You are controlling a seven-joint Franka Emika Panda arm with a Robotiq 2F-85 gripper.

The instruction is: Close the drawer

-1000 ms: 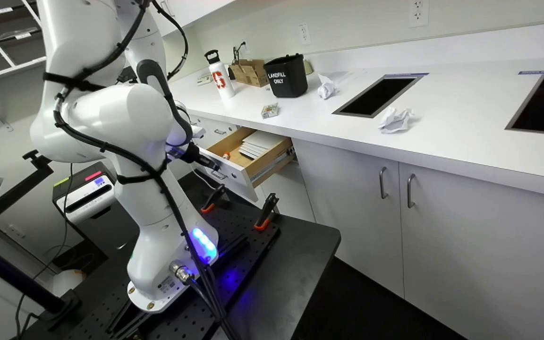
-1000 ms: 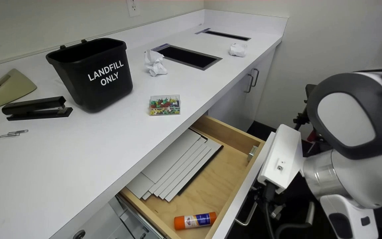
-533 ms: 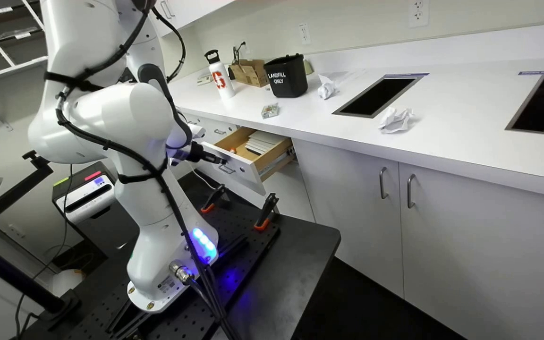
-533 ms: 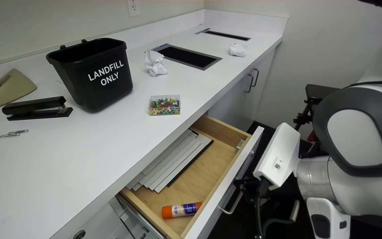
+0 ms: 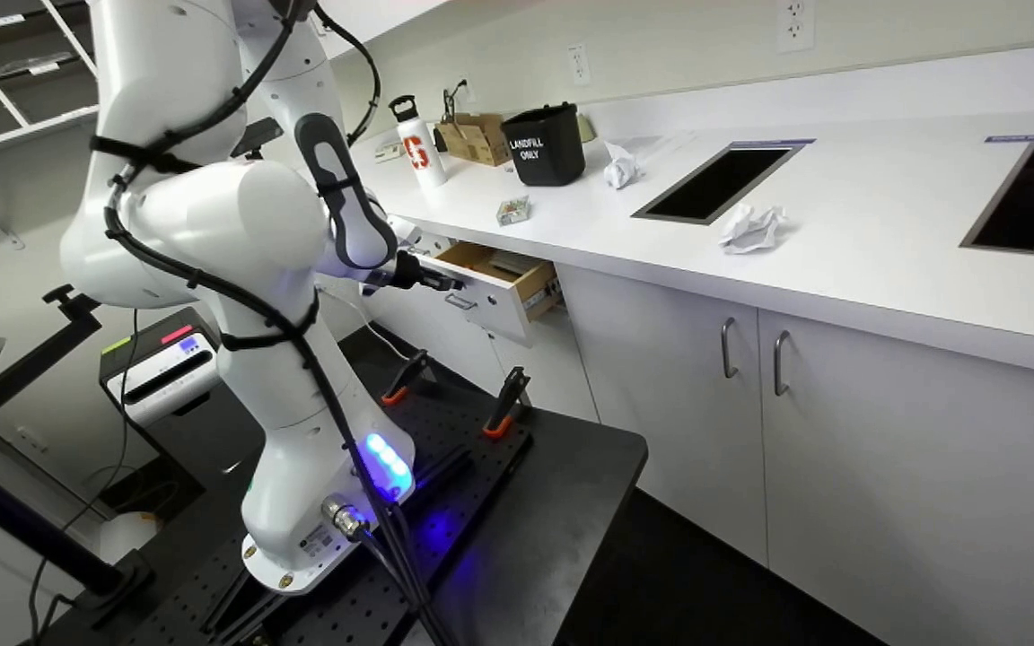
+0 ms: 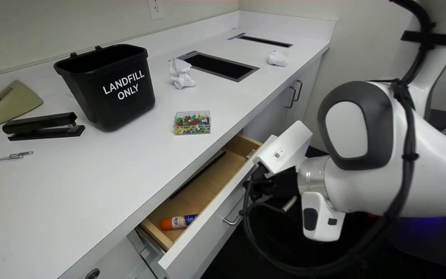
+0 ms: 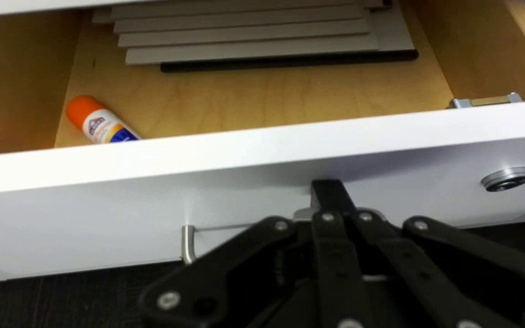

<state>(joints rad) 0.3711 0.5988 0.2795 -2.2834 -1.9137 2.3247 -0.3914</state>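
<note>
The drawer is partly open, and its flat white front shows in both exterior views (image 5: 506, 314) (image 6: 201, 230) and the wrist view (image 7: 84, 205). It has light wood sides and a small metal handle (image 7: 188, 241). My gripper (image 7: 327, 183) is shut with nothing between its fingers. Its tips appear to touch the upper part of the drawer front, just above the handle. In an exterior view the gripper (image 5: 456, 283) points at the front, right of the arm's wrist. Inside the drawer lie an orange glue stick (image 7: 100, 120) and stacked grey panels (image 7: 249, 36).
The white counter (image 6: 138, 174) overhangs the drawer. On it stand a black landfill bin (image 6: 110, 93), a box of push pins (image 6: 192, 123), a stapler (image 6: 45, 126) and crumpled paper (image 6: 180, 73). Cabinet doors (image 5: 661, 404) are beside the drawer. Clamps (image 5: 508, 404) stand on the robot's table.
The drawer has slid inward, under the counter, so its opening is smaller. My arm and gripper moved with it toward the cabinet. The panels inside are now mostly hidden under the counter.
</note>
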